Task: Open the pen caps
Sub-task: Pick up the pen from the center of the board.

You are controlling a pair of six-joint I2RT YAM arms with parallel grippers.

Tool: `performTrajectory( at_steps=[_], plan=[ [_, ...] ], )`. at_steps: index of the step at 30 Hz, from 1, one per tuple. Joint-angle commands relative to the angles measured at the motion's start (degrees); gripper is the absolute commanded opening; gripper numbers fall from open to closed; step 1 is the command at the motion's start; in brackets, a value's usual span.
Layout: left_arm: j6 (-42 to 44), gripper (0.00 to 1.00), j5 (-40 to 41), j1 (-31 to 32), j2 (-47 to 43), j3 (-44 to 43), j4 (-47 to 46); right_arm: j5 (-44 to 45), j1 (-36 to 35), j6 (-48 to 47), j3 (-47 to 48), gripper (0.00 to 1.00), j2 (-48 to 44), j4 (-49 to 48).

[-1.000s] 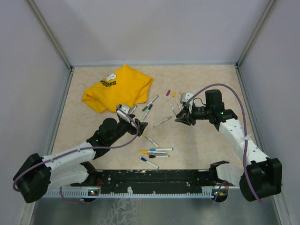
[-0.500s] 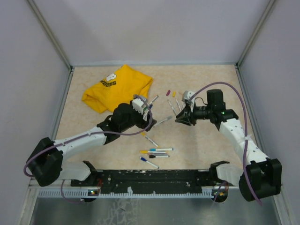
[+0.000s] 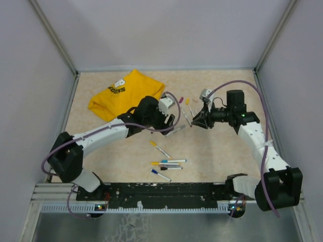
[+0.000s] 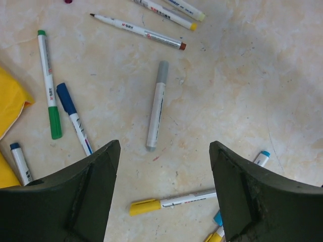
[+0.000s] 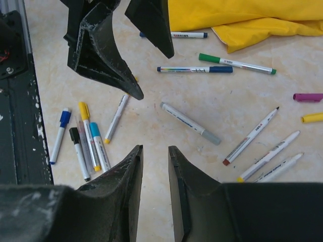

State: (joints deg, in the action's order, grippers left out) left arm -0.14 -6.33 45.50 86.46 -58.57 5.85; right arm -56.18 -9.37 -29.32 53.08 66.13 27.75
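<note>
Pens lie scattered on the beige table. A pen with a grey cap (image 4: 156, 105) (image 5: 190, 123) (image 3: 175, 130) lies just ahead of my left gripper (image 4: 164, 151) (image 3: 170, 120), which hovers open and wide above it, holding nothing. My right gripper (image 5: 155, 150) (image 3: 194, 123) faces it from the right, with its jaws a narrow gap apart and empty. A green-capped pen (image 4: 49, 85) and a blue-capped pen (image 4: 73, 117) lie to the left. Beneath the left gripper lies a yellow-capped pen (image 4: 171, 201). A loose purple cap (image 5: 308, 97) and a loose yellow cap (image 5: 313, 117) lie beside uncapped pens (image 5: 251, 136).
A crumpled yellow T-shirt (image 3: 126, 93) lies at the back left. A cluster of several capped pens (image 3: 166, 165) lies near the front, ahead of the black rail (image 3: 166, 191). Grey walls enclose the table on three sides.
My left arm has swung from the table's middle toward the back right and now hovers over the grey-capped pen, its jaws slightly narrower. The right gripper has shifted a little farther back.
</note>
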Motion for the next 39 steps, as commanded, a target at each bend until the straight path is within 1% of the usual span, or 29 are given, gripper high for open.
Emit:
performTrajectory(
  at_steps=[1,5,7,19,25,32,39],
  plan=[
    [2.5,0.75,-5.4,-0.2,5.6,-8.8,10.1,-1.8,2.0,2.5,3.8,0.27,1.4,1.4],
    [2.4,0.69,-3.6,-0.1,10.8,-15.1,17.1,-1.4,3.3,3.1,4.2,0.27,1.4,1.8],
    [2.5,0.68,-3.2,-0.1,11.7,-15.9,18.0,-1.3,3.8,3.4,4.2,0.27,1.2,1.7],
    [3.6,0.68,-4.1,-0.1,14.1,-17.8,17.5,-0.1,4.1,3.4,4.4,0.28,0.4,1.6],
    [3.8,0.72,-4.1,-0.1,15.4,-16.6,17.3,1.7,4.4,3.2,4.3,0.27,0.6,1.2],
    [3.6,0.72,-3.9,-0.1,15.5,-15.1,14.5,2.4,4.7,2.9,3.7,0.27,1.1,0.7],
    [4.7,0.72,-2.2,-0.2,15.6,-14.7,13.7,2.0,4.7,2.6,3.7,0.27,1.7,0.8]
  ],
)
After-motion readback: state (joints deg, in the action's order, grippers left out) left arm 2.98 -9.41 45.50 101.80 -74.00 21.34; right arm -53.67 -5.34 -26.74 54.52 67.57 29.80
